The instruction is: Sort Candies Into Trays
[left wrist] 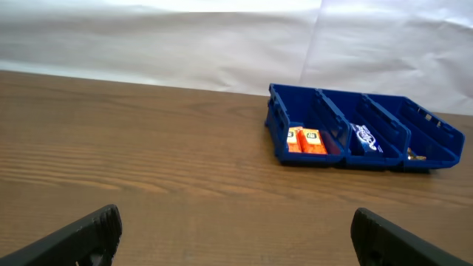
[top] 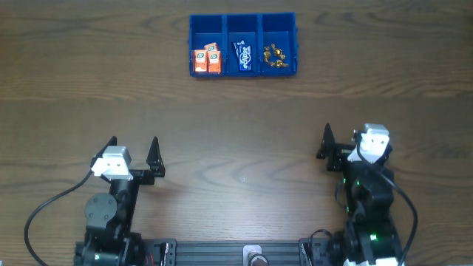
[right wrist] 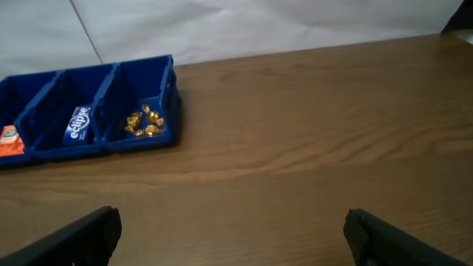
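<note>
A blue three-compartment tray [top: 243,73] sits at the far middle of the wooden table. Orange candy packs [top: 207,60] lie in its left compartment, blue packets [top: 243,56] in the middle one, gold wrapped candies [top: 275,56] in the right one. My left gripper [top: 133,145] stands open and empty near the front left, far from the tray. My right gripper [top: 347,140] stands open and empty at the front right. The left wrist view shows the tray [left wrist: 279,125] with the orange packs [left wrist: 307,140] nearest. The right wrist view shows the gold candies [right wrist: 144,122] nearest.
Bare wooden tabletop [top: 244,133] lies between the grippers and the tray. A white backdrop [left wrist: 185,44] rises behind the table's far edge.
</note>
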